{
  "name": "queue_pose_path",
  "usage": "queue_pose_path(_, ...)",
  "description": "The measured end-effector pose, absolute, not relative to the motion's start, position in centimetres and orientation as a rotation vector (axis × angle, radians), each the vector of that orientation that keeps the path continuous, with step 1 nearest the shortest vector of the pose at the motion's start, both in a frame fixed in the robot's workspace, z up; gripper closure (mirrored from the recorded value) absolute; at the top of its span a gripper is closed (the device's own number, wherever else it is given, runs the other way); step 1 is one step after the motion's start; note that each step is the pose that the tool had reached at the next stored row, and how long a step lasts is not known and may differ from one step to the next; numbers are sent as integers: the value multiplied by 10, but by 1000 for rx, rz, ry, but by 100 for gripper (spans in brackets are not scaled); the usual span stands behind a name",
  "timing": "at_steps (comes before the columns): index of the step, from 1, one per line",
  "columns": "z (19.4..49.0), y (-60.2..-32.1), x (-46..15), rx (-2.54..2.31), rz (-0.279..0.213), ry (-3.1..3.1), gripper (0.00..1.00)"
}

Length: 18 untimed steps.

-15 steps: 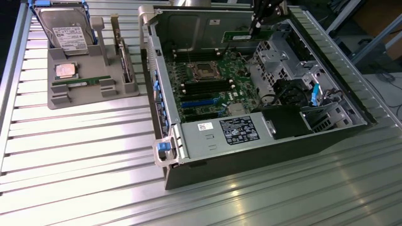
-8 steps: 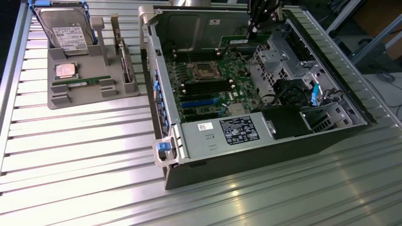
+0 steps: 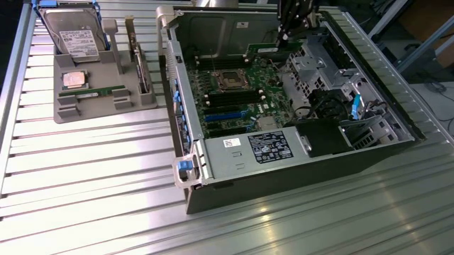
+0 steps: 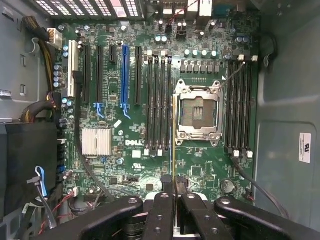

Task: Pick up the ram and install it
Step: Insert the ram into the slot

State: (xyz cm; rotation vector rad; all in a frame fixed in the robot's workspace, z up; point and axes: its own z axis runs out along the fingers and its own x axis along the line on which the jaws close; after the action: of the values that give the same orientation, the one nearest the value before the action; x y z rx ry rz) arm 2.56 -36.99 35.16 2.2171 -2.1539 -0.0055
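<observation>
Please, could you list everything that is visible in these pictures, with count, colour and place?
ram: one, greenish, edge-on above the motherboard
twin ram stick: one, green, in the holder
hard drive: one, silver, in the holder
CPU chip: one, silver, in the holder
expansion card: one, upright in the holder
holder: one, grey, exterior view's left
computer case: one, dark, open
motherboard: one, green, inside the case
table: one, silver
gripper: one, black, shut on the ram
</observation>
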Motion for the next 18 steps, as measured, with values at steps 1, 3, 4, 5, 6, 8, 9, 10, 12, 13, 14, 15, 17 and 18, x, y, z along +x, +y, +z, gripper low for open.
queue_pose_path(1,349,-370,24,2217,-5,-2154,88)
queue_pose_path(3,348,-370,23,2217,-5,-2154,88)
queue_pose_path(4,346,-370,21,2217,-5,-2154,88)
queue_pose_path(5,345,-370,19,2217,-5,-2154,88)
queue_pose_path(6,343,-370,15,2217,-5,-2154,88)
queue_pose_path(8,342,-370,11,2217,-5,-2154,88)
queue_pose_path(9,341,-370,8,2217,-5,-2154,88)
queue_pose_path(10,341,-370,5,2217,-5,-2154,88)
queue_pose_path(12,339,-370,-1,2217,-6,-2154,88)
queue_pose_path(13,338,-370,-2,2217,-6,-2154,88)
queue_pose_path(14,337,-370,-3,2217,-5,-2154,88)
queue_pose_path(15,334,-370,-3,2217,-5,-2154,88)
queue_pose_path(17,331,-370,-4,2217,-5,-2154,88)
queue_pose_path(18,329,-370,-4,2217,-5,-2154,88)
